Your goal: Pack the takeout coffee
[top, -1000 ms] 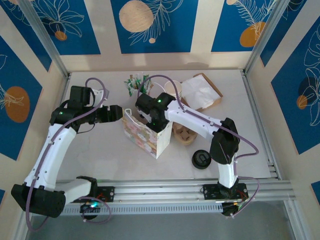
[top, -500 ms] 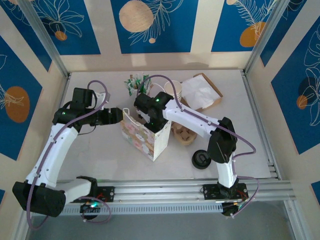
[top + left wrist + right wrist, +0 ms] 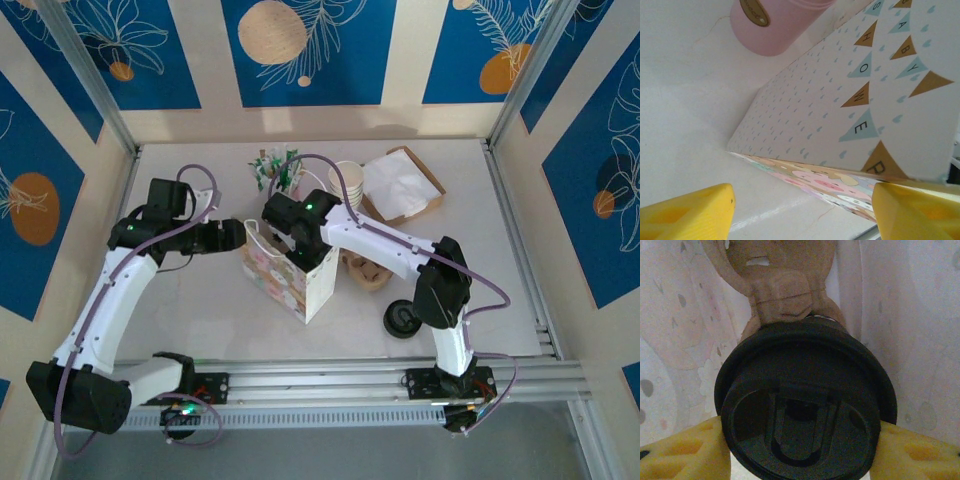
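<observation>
While the right claw (image 3: 800, 450) stays clenched on the coffee cup (image 3: 805, 405), its yellow fingers (image 3: 680, 450) pressed to either side of the black lid, the arm has pushed further over and down into the mouth of the paper bag (image 3: 285, 282); the cup now sits inside the bag, patterned walls close around it and a brown moulded piece (image 3: 782, 285) just beyond it, though whether its base has reached the bottom cannot be told; the bag has slid a little to the left across the desk (image 3: 200, 310), closer to the left claw (image 3: 802, 210), which hangs released at the bag's left side, its fingers spread wide with the bunting-printed wall ahead of them and nothing pinched between; the packing looks nearly done, judging by this, with only the letting go and a clean lift out remaining; the likely risk is the bag tipping or dragging along as the arm leaves.
</observation>
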Tool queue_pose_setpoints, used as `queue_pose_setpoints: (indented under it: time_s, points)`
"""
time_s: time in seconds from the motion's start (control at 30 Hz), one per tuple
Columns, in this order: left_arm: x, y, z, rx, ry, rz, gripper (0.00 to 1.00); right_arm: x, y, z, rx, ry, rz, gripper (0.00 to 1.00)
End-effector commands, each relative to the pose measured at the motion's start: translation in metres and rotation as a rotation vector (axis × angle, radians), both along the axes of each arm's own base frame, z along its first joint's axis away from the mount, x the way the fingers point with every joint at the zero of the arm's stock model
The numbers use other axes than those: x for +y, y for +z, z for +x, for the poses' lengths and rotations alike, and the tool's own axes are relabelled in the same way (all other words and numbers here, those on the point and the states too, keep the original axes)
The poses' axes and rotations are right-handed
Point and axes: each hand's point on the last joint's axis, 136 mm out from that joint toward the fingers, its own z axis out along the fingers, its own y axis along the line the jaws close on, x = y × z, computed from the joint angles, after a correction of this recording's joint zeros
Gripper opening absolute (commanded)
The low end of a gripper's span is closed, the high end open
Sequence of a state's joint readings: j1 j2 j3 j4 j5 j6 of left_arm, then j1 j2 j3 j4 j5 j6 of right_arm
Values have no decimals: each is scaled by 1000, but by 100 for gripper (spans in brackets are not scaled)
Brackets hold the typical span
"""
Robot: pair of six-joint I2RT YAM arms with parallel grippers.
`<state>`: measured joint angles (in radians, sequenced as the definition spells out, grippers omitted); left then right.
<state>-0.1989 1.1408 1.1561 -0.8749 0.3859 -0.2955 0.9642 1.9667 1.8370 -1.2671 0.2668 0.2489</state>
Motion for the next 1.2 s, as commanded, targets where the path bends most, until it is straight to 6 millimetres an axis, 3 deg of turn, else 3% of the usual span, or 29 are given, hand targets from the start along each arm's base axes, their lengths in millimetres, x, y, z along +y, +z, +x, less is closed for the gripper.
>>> queue_pose_setpoints:
  time_s: [0.0, 0.47, 0.73, 1.17]
  points:
    - [0, 3, -3, -31, -11, 13, 73, 1, -67, -45, 246, 1, -106, 45]
    - [14, 32, -19, -119, 64, 17, 77, 5, -50, -26, 147, -35, -99, 47]
    - [16, 25, -31, -91, 114, -22, 77, 5, -35, -15, 80, -59, -84, 50]
    - [15, 14, -39, -59, 120, -41, 77, 3, -27, -12, 56, -63, -83, 55]
